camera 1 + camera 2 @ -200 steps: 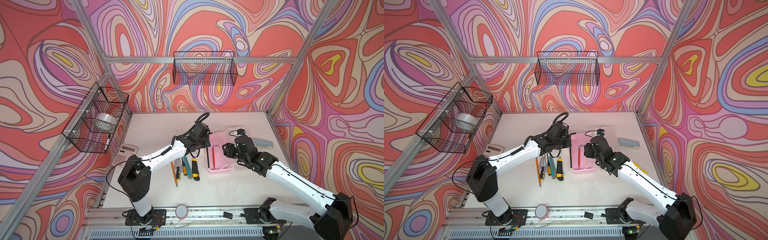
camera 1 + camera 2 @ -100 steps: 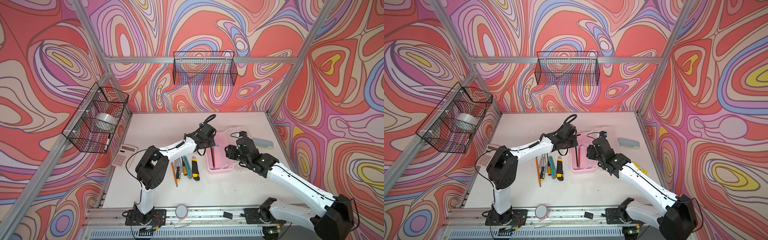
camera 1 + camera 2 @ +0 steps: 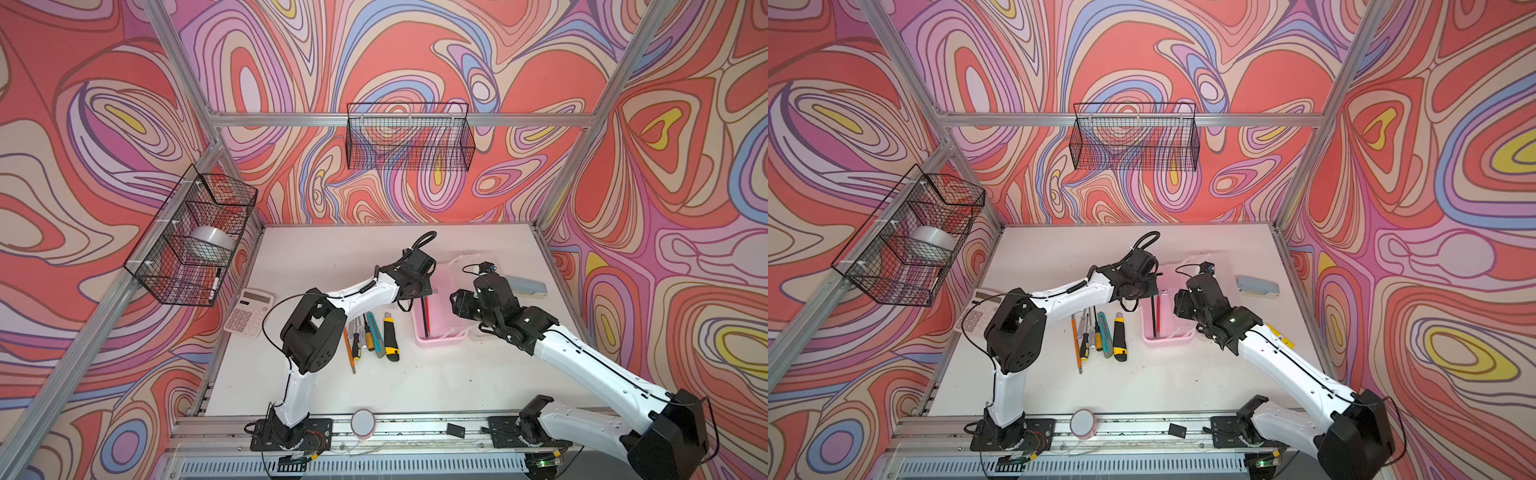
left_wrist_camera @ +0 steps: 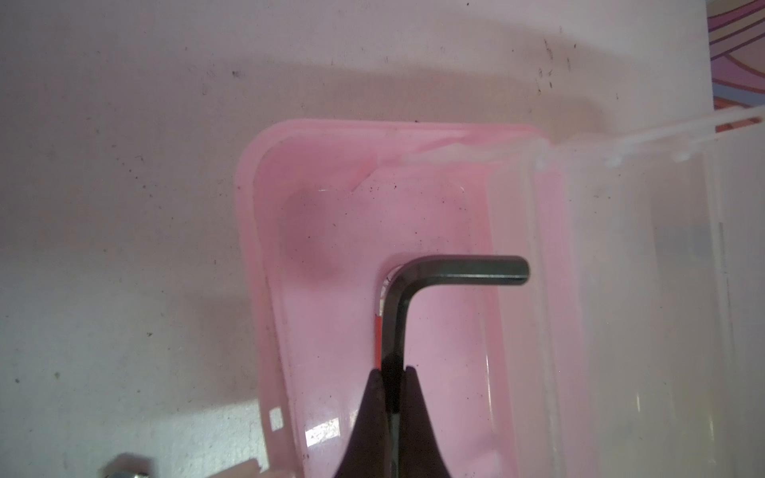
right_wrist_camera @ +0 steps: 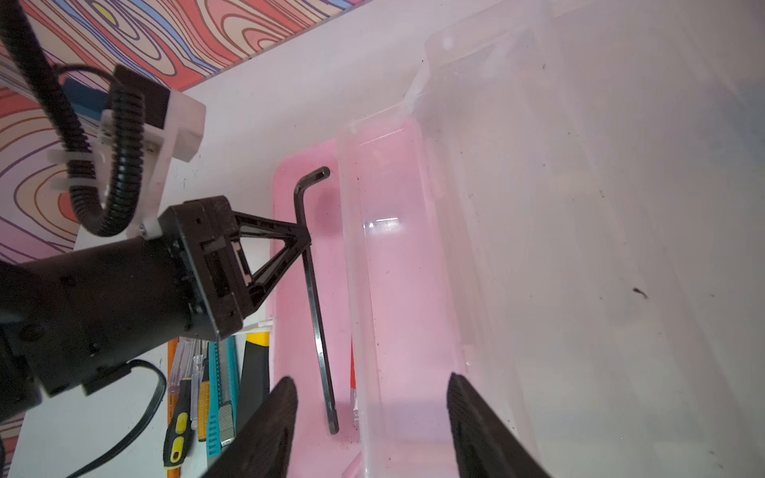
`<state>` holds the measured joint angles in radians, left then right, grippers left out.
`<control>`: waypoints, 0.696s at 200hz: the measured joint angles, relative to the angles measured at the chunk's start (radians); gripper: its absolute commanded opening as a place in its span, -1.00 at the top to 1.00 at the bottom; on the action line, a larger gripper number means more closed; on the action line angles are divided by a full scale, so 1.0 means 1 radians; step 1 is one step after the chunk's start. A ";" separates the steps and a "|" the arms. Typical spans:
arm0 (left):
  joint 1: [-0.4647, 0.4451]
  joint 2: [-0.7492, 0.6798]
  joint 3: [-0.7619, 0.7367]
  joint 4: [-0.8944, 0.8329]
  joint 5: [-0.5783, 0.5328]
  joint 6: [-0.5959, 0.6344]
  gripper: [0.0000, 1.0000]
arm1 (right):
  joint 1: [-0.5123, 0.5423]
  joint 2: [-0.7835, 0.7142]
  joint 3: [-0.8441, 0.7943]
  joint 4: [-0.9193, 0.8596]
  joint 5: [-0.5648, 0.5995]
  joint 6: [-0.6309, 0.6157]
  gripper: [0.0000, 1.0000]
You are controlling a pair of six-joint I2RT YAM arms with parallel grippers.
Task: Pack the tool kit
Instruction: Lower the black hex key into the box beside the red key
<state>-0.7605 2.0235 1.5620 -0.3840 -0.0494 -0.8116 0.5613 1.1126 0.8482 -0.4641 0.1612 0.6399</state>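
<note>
The open pink box [image 3: 437,341] [image 3: 1168,338] sits mid-table, with its clear lid [image 5: 538,207] folded out to the right. My left gripper [image 4: 392,372] [image 5: 304,240] is shut on the long shank of a black hex key [image 4: 455,271] [image 5: 316,323] [image 3: 424,316], which hangs low inside the box. A red-handled tool [image 4: 377,343] lies in the box under it. My right gripper [image 5: 370,378] [image 3: 455,299] is open over the box's right side. Its fingers straddle the lid's hinge edge without pinching it.
Left of the box lie an orange pencil [image 3: 348,349], screwdrivers [image 3: 356,345], a teal knife [image 3: 375,334] and a yellow-black knife [image 3: 390,336]. A calculator [image 3: 248,312] is far left, a grey stapler [image 3: 525,286] right. A tape roll [image 3: 363,422] rests on the front rail.
My left arm has brought the hex key down into the pink box; the key now points straight along it. The right arm has hardly moved.
</note>
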 measured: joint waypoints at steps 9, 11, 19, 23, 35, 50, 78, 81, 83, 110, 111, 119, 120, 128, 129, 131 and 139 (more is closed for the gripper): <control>0.000 0.002 0.000 -0.006 0.000 0.008 0.74 | 0.000 0.000 0.000 0.000 -0.001 0.000 -0.23; 0.000 0.002 0.000 -0.008 0.000 0.008 0.74 | 0.000 0.000 0.000 0.000 -0.001 -0.001 -0.23; 0.000 0.006 0.002 -0.016 0.000 0.015 0.72 | 0.000 0.002 0.000 0.000 -0.002 -0.002 -0.23; 0.000 0.008 0.003 -0.019 0.000 0.016 0.71 | 0.000 0.002 0.000 0.001 -0.002 -0.002 -0.23; 0.000 0.017 0.009 -0.029 0.000 0.024 0.69 | -0.001 0.003 0.000 0.001 -0.004 -0.002 -0.23; 0.000 0.025 0.011 -0.030 0.001 0.030 0.67 | -0.003 0.005 0.000 0.001 -0.005 -0.002 -0.23; 0.000 0.028 0.011 -0.032 0.001 0.037 0.67 | -0.004 0.005 0.001 0.000 -0.005 -0.003 -0.24; 0.000 0.028 0.011 -0.032 0.001 0.038 0.67 | -0.004 0.005 0.002 0.000 -0.005 -0.004 -0.24; 0.000 0.028 0.011 -0.032 0.001 0.038 0.67 | -0.004 0.005 0.002 0.000 -0.005 -0.005 -0.24; 0.000 0.028 0.012 -0.032 0.000 0.050 0.68 | -0.004 0.010 0.013 -0.002 -0.007 -0.015 -0.24; 0.000 0.028 0.012 -0.032 0.000 0.050 0.68 | -0.004 0.010 0.014 -0.002 -0.007 -0.016 -0.24; 0.000 0.028 0.012 -0.032 -0.001 0.055 0.68 | -0.004 0.014 0.023 -0.003 -0.009 -0.021 -0.24; 0.000 0.028 0.013 -0.032 -0.002 0.057 0.68 | -0.004 0.014 0.024 -0.003 -0.009 -0.022 -0.24; 0.000 0.027 0.013 -0.033 -0.004 0.065 0.66 | -0.004 0.019 0.033 -0.003 -0.010 -0.028 -0.24; 0.000 0.027 0.013 -0.033 -0.005 0.066 0.65 | -0.004 0.019 0.034 -0.003 -0.011 -0.028 -0.23; 0.000 0.027 0.013 -0.033 -0.005 0.068 0.65 | -0.004 0.021 0.037 -0.004 -0.011 -0.030 -0.24; 0.000 0.023 0.013 -0.036 -0.008 0.077 0.64 | -0.004 0.025 0.047 -0.003 -0.013 -0.036 -0.24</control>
<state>-0.7605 2.0468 1.5749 -0.4198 -0.0574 -0.7349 0.5575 1.1378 0.8948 -0.4675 0.1482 0.6041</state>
